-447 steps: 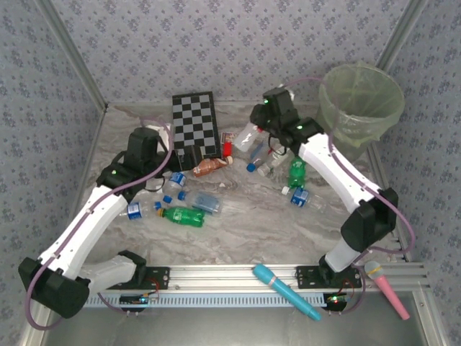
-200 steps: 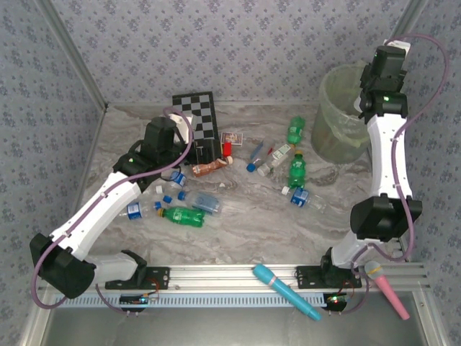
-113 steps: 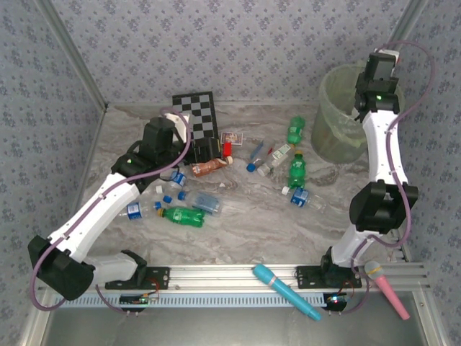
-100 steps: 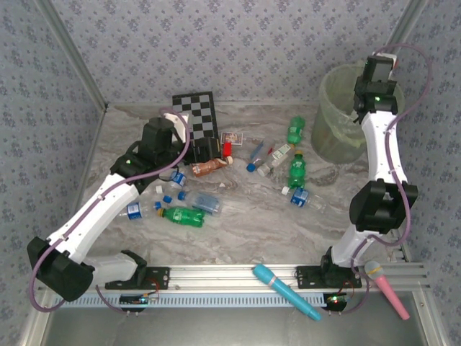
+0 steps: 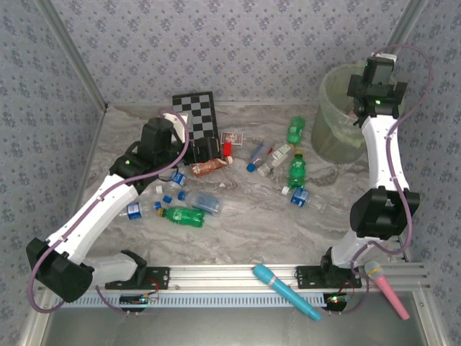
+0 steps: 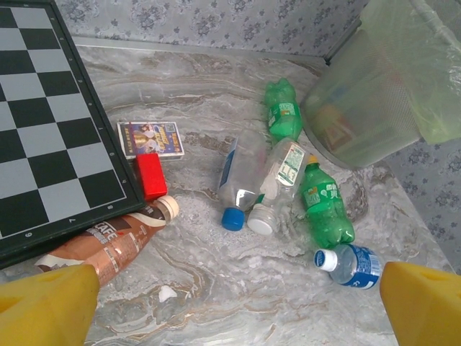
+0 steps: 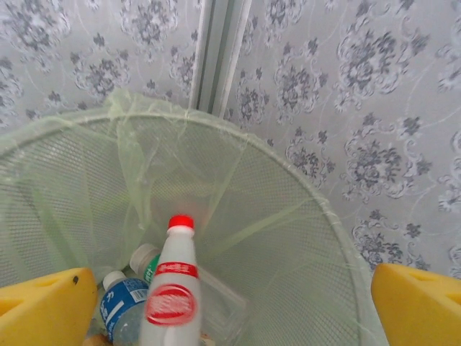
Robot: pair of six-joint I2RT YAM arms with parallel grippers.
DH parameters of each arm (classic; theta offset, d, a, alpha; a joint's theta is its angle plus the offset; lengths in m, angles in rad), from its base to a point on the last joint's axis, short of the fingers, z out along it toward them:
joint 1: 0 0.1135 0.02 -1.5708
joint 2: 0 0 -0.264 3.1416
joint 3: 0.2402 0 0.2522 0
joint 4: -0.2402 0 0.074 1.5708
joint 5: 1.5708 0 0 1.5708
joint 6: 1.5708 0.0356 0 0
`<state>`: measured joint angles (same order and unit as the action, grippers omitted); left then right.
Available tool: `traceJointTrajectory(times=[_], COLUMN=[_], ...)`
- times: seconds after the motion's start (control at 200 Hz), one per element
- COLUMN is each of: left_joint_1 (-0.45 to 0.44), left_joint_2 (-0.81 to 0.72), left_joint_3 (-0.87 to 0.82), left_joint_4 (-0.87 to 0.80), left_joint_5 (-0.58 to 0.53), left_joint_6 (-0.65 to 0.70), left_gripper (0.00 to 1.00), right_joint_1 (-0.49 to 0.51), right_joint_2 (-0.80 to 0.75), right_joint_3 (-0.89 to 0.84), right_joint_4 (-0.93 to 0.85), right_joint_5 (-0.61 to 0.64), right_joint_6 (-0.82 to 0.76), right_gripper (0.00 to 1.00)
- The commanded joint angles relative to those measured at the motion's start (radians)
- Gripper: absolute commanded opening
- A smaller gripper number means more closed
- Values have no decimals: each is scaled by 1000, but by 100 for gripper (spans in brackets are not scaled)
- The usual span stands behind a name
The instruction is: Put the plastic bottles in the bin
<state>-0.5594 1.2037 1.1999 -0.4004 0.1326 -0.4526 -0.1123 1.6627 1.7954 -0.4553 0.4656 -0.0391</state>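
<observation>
Right gripper (image 7: 230, 306) hangs spread wide and empty above the bin (image 7: 310, 216), a red-capped bottle (image 7: 173, 288) inside at lower centre, so that drop seems done; next comes reaching to the worktop (image 5: 245, 216) for another, likely the green bottle (image 5: 294, 131) nearest the bin.

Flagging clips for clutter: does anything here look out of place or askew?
A blue microphone and a pink microphone lie askew across the front rail. A chessboard, card box and red block sit among the scattered bottles.
</observation>
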Motion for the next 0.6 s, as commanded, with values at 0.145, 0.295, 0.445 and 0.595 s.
traceJointTrajectory(times=[0.145,0.295,0.445,0.595], left_joint_1=[-5,8,62,142], left_joint_2=[-35,-42,-43,-65], left_joint_3=[-1,-11,-34,-95], left_joint_4=[-26,-58,-111,-150], left_joint_5=[-95,-164,-213,-216], left_joint_6=[-1,-25,-99,-182], left_gripper=[100,100,100,100], right_joint_1=[69,125,202,294], right_joint_2=[-78,-109,-129,-132], right_joint_3=[-20,-52,-84,-124], right_joint_4=[-24,-44,-67,-87], right_joint_5=[35,29,20,-2], right_joint_6=[-1,9,22,42], right_gripper=[100,100,100,100])
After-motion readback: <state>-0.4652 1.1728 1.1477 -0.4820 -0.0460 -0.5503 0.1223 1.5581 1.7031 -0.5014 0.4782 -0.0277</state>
